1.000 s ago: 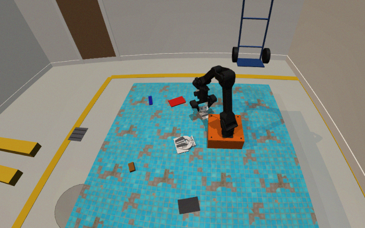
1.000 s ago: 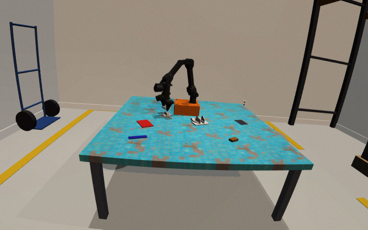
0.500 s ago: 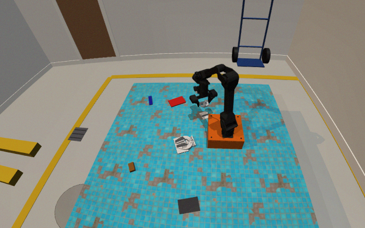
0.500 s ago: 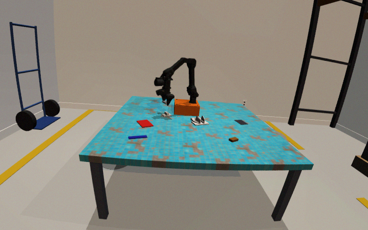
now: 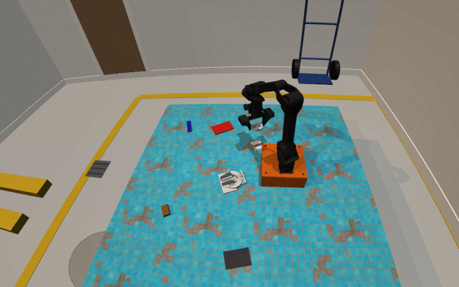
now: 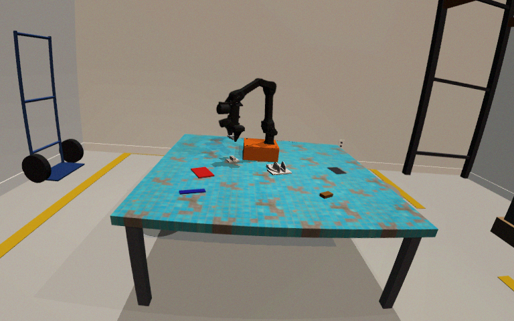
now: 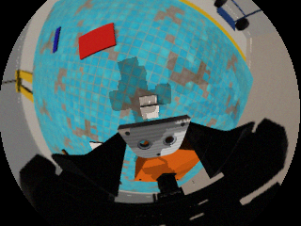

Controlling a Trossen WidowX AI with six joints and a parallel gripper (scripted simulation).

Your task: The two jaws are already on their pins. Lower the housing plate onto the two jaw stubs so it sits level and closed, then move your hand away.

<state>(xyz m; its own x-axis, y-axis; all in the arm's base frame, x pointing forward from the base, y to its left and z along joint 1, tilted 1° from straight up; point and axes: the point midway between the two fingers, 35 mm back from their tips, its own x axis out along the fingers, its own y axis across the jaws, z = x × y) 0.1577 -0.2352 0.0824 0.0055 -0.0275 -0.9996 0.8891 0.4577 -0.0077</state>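
My gripper point(image 5: 256, 126) point(image 6: 233, 138) point(image 7: 153, 127) is shut on the grey housing plate point(image 5: 258, 127) point(image 6: 230, 136) point(image 7: 157, 147), a rounded plate with two round holes, held by its sides. It hangs well above the table, over a small white stand point(image 5: 257, 145) point(image 6: 232, 160) point(image 7: 150, 111). The white jaw base point(image 5: 228, 190) point(image 6: 284, 172) lies apart from it, in front of and left of the robot base in the top view. Two dark, upright jaws point(image 5: 228, 182) point(image 6: 277, 167) stand side by side on it. Their pins and the fine fit of the stubs are too small to tell.
The orange robot base point(image 5: 284, 181) point(image 6: 260, 153) point(image 7: 165, 169) stands beside the stand and the jaw base. A red plate point(image 5: 222, 127) point(image 6: 202, 172) point(image 7: 98, 41), a blue bar point(image 5: 189, 126) point(image 6: 192, 191) point(image 7: 56, 40), a brown block point(image 5: 165, 210) point(image 6: 326, 194) and a dark plate point(image 5: 237, 258) point(image 6: 336, 170) lie around.
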